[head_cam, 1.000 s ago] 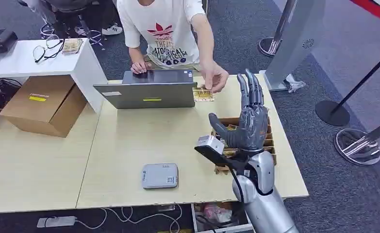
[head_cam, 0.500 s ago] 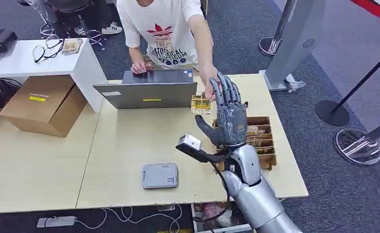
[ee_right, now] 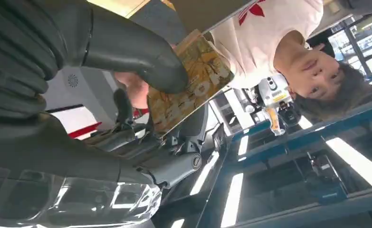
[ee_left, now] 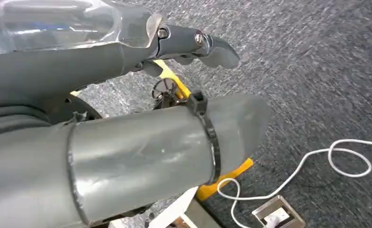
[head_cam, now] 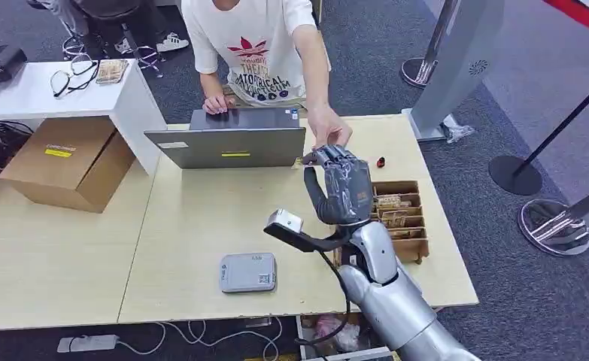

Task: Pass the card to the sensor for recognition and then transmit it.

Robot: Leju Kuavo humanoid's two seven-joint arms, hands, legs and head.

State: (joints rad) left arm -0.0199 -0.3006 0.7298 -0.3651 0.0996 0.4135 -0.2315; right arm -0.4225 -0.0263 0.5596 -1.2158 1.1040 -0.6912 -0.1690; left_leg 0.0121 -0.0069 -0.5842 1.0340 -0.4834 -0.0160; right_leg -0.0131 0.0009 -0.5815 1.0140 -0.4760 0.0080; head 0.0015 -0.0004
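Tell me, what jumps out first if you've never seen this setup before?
The silver robot arm rising from the near edge of the table, its dark right hand raised to meet a person's hand reaching over beside the grey laptop. The right wrist view shows a yellow illustrated card between thumb and fingers. A small grey sensor box lies on the table's near side, and a wooden card tray sits behind the arm.

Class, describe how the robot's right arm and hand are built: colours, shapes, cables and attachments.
The right arm is a smooth, rounded silver shell. The right hand is dark grey, with jointed fingers and a thick thumb. A small silver camera box sits on a black bracket at the wrist, and a thin black cable loops down from it along the arm.
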